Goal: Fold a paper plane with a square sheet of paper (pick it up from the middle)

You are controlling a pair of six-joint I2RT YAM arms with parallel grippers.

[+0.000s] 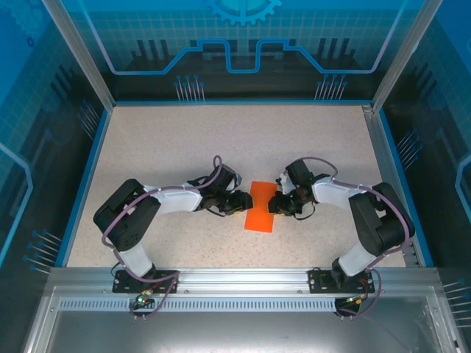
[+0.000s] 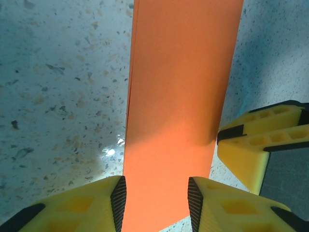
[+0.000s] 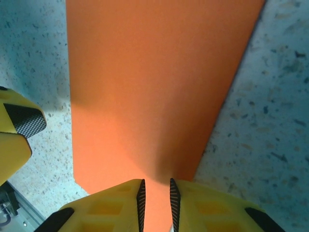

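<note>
The square sheet of paper [image 1: 260, 207] lies flat on the table as a narrow bright orange rectangle, between the two grippers. No paper plane is in view. My left gripper [image 1: 245, 204] sits low at the paper's left long edge. In the left wrist view it [image 2: 156, 203] is open, with the paper [image 2: 178, 96] lying under the gap. My right gripper [image 1: 276, 206] is at the paper's right edge. In the right wrist view it [image 3: 155, 203] is open by a narrow gap over the paper [image 3: 154, 87]. The paper looks flat and unlifted.
The speckled tabletop [image 1: 184, 147] has blue walls on three sides and an aluminium rail [image 1: 235, 278] at the near edge. The right gripper's yellow fingers [image 2: 260, 140] show beside the paper in the left wrist view. A left fingertip [image 3: 17, 125] shows in the right wrist view.
</note>
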